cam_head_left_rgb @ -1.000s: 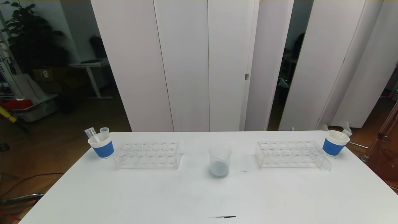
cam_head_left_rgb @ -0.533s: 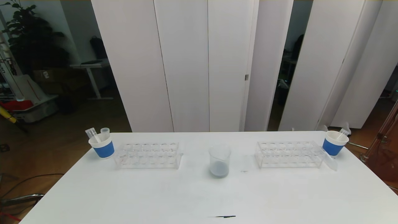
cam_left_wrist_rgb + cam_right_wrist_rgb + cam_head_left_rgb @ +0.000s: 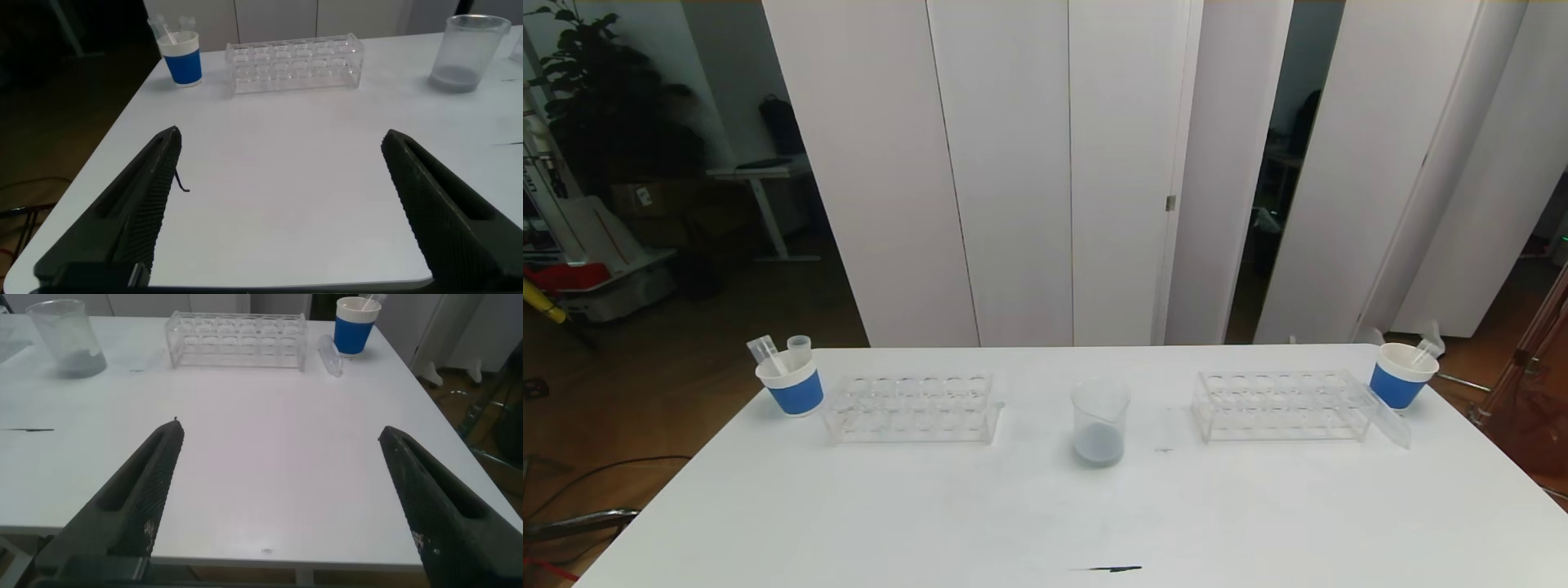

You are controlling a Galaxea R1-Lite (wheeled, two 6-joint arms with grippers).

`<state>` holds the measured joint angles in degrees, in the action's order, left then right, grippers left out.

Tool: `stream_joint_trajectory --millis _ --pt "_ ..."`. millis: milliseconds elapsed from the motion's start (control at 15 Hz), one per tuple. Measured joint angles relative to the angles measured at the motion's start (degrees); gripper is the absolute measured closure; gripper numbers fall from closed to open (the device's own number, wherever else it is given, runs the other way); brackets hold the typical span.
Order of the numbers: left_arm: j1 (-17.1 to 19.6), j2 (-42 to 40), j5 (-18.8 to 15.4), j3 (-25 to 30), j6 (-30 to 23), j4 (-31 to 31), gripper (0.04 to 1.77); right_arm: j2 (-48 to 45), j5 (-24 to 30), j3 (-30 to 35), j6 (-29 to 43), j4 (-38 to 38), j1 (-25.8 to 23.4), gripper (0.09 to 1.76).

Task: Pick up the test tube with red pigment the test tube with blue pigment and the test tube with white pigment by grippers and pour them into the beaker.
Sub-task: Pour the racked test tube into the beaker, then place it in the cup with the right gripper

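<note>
The left gripper (image 3: 278,204) and right gripper (image 3: 278,498) both hover over the near edge of the white table (image 3: 931,523), fingers spread wide and holding nothing. Farther off, the small clear cylindrical beaker (image 3: 1100,422) stands mid-table between two clear plastic racks (image 3: 912,408) (image 3: 1282,406), holding pale grey-blue liquid. White paper cups with blue bands (image 3: 790,384) (image 3: 1401,376) at the outer ends hold clear tubes.

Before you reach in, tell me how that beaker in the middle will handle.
The beaker looks like thin clear plastic or glass, so probably light and slippery. Only a shallow greyish layer sits inside, so a sideways push would likely slide or tip it.
</note>
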<state>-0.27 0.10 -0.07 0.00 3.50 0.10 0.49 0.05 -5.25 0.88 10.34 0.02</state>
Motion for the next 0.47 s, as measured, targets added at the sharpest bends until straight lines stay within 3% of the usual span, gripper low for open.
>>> stream_joint_trajectory --millis 467 --pt "0.0 0.0 0.0 0.0 0.0 0.0 0.06 -0.6 -0.3 1.0 0.0 -0.3 0.0 0.14"
